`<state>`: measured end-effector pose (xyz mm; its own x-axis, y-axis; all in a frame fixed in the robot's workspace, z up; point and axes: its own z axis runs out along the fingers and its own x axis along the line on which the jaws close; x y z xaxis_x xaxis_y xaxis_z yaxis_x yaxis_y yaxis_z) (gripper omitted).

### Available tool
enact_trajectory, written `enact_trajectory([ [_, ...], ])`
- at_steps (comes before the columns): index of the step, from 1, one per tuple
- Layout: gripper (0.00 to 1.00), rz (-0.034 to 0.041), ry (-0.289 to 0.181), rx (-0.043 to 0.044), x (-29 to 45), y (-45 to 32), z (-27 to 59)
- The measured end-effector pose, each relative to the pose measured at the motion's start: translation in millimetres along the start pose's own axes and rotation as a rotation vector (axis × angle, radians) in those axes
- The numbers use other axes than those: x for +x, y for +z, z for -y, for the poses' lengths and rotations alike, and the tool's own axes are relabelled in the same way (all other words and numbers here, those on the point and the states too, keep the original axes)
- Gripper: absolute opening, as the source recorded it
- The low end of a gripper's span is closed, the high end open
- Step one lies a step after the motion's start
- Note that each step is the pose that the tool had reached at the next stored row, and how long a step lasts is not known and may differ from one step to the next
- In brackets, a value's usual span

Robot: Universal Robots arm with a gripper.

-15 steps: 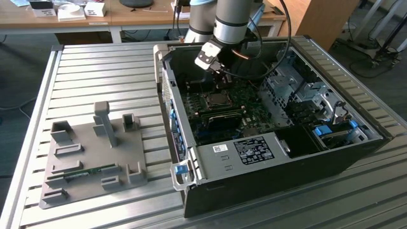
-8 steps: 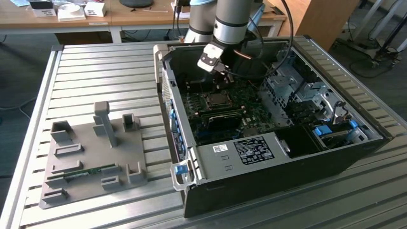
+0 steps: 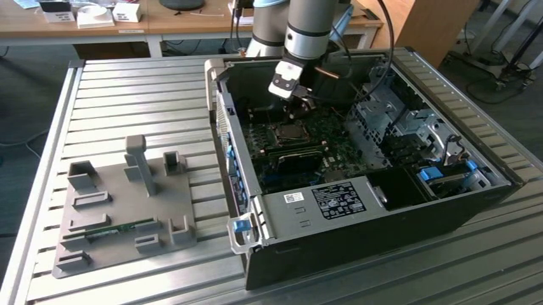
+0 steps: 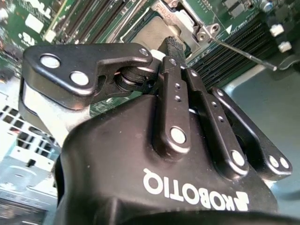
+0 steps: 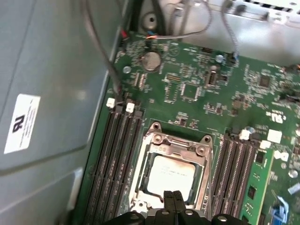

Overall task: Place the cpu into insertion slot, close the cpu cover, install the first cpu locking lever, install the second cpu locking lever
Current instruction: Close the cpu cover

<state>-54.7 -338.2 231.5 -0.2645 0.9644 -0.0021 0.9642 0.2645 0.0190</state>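
1. Gripper [image 5: 172, 193]: black fingers [image 5: 168, 202] are pressing together, grasping nothing, hovering at the cpu cover's edge.
2. Cpu [image 5: 169, 176]: flat silvery square, sitting in the insertion slot [image 3: 288, 132], with the thin metal cpu cover [image 5: 180, 143] framing it.
3. Long black memory slots [image 5: 117, 154] are flanking it on the green circuit board [image 5: 187, 84].
4. Thin wire lever [image 4: 243, 54] is angling out alongside.

Computer case [image 3: 382, 238] on slatted desk [image 3: 127, 95]; toward the exterior view's left, a grey tray [image 3: 119, 190], perhaps holding a memory stick [image 3: 110, 230].

surface: slatted metal table [image 3: 136, 82] | exterior view's right: open computer case [image 3: 357, 244] | exterior view's left: grey fixture plate [image 3: 114, 213]
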Motion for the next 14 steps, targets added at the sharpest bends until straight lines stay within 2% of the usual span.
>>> enact_trajectory([
  [14,0.11,-0.0048,-0.253,-0.0006,0.0,1.2,0.0],
])
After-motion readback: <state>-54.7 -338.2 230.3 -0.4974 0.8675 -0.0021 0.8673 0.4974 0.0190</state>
